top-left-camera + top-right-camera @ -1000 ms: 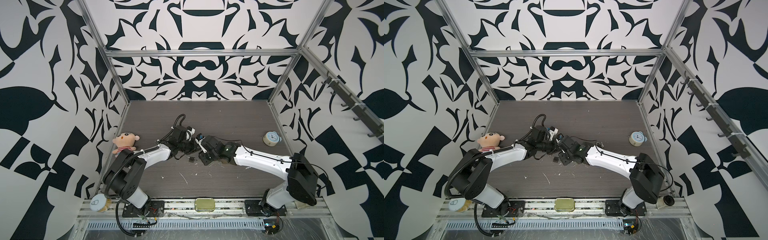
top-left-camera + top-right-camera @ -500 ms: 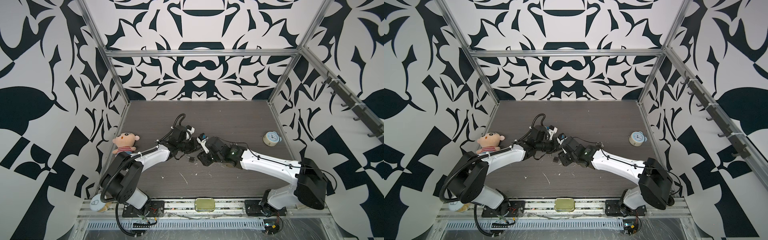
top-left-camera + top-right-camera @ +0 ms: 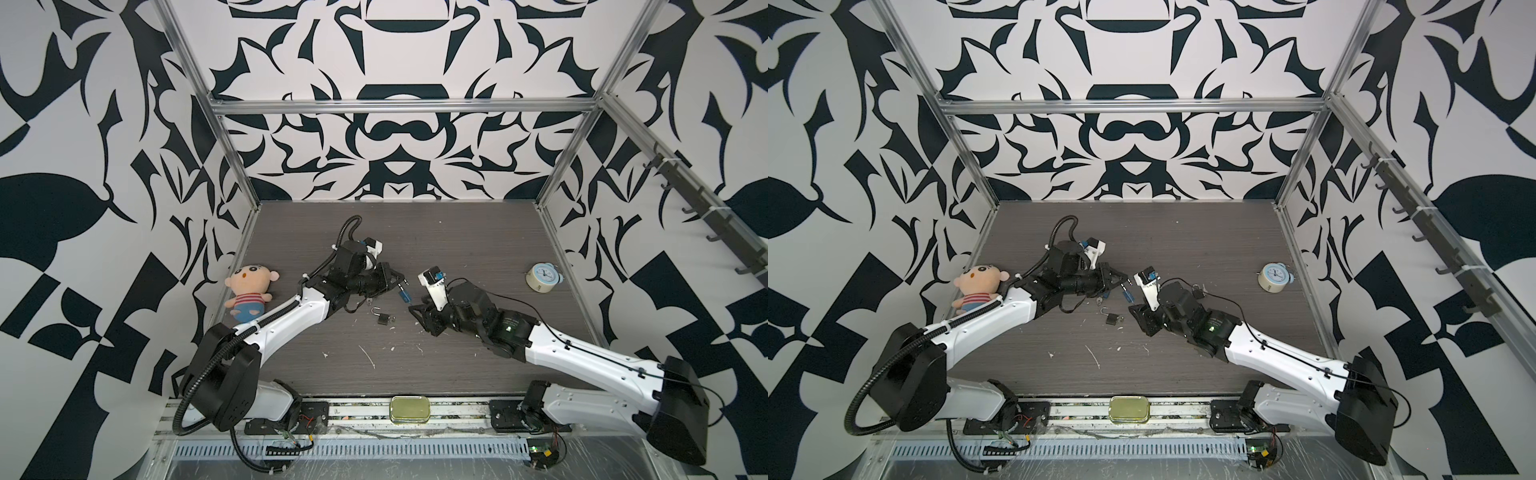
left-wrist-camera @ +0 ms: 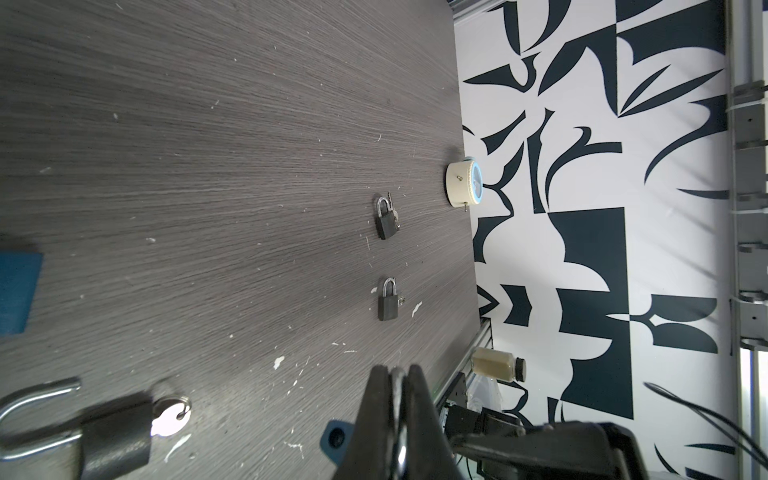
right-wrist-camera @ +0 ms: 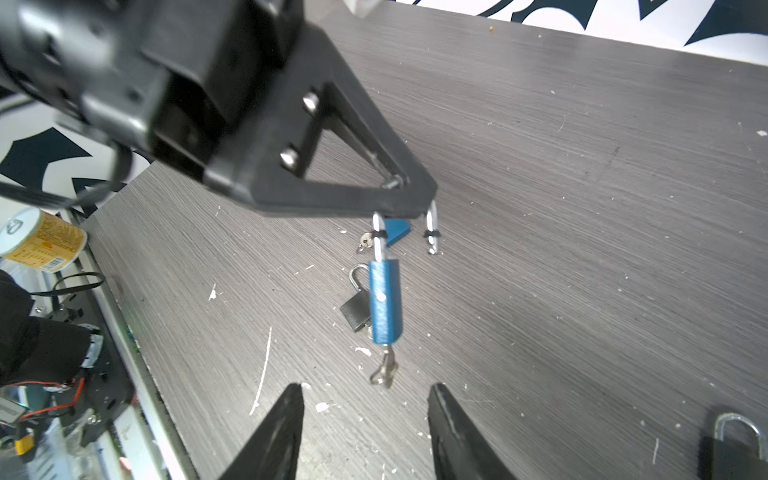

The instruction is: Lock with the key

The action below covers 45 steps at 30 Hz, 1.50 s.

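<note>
A blue padlock [image 5: 385, 301] hangs by one leg of its open silver shackle [image 5: 432, 232], which my left gripper [image 5: 405, 208] is shut on. A key [image 5: 384, 372] sticks out of the lock's underside. My right gripper [image 5: 365, 388] is open just short of that key, touching nothing. In both top views the blue padlock [image 3: 404, 297] [image 3: 1128, 296] hangs between the left gripper [image 3: 397, 281] and the right gripper [image 3: 422, 318]. In the left wrist view the fingers [image 4: 380, 399] are pressed together on the thin metal shackle.
An open black padlock [image 3: 383, 318] [image 4: 116, 432] with a key [image 4: 170, 415] lies under the grippers. Two shut black padlocks [image 4: 386, 222] [image 4: 387, 305] lie nearer the alarm clock [image 3: 540, 279]. A doll [image 3: 249, 291] sits at the left wall, a gold tin [image 3: 409, 409] on the front rail.
My right gripper has opened and risen, still close to the blue padlock and the left gripper. The left gripper has kept hold of the shackle.
</note>
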Tool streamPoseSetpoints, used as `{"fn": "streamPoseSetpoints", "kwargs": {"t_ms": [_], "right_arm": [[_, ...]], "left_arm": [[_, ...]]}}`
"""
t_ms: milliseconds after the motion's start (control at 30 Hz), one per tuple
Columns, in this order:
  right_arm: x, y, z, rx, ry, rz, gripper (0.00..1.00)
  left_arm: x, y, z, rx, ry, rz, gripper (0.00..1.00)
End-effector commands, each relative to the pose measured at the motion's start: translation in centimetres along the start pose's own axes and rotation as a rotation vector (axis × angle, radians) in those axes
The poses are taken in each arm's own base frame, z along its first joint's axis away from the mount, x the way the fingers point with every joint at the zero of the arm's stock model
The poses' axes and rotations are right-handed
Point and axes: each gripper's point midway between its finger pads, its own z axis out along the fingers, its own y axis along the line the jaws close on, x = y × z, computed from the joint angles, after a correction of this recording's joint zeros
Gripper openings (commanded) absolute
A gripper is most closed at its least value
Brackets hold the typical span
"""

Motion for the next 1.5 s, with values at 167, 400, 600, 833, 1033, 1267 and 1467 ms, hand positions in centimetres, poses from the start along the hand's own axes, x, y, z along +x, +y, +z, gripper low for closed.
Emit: {"fn": "streamPoseSetpoints", "kwargs": {"t_ms": [167, 400, 600, 833, 1033, 1267, 1467], "right_arm": [[-3.1, -0.4, -0.6, -0.126, -0.15, 0.004, 0.49], [-3.8, 0.7, 0.4, -0.196, -0.116, -0.003, 0.46], [-4.1, 0.8, 1.0, -0.205, -0.114, 0.002, 0.42], [-4.9, 0.6, 1.4, -0.186, -0.134, 0.0, 0.31], [-5.3, 0.4, 1.9, -0.179, -0.139, 0.006, 0.26], [-5.4, 0.1, 2.3, -0.159, -0.138, 0.013, 0.09], [-5.2, -0.3, 2.2, -0.136, -0.13, 0.023, 0.0]], "left_arm": [[0.0, -2.5, -1.3, 0.031, -0.016, -0.015, 0.0], [-0.1, -3.6, -1.2, 0.044, -0.016, -0.024, 0.0], [-0.3, -4.6, -1.1, 0.057, -0.018, -0.014, 0.0], [-0.3, -5.2, -1.1, 0.068, -0.014, -0.011, 0.0], [-0.4, -5.2, -1.1, 0.07, -0.015, -0.012, 0.0], [-0.5, -5.6, -1.2, 0.082, -0.019, -0.008, 0.0], [-0.4, -5.7, -1.6, 0.081, -0.029, -0.007, 0.0]]}}
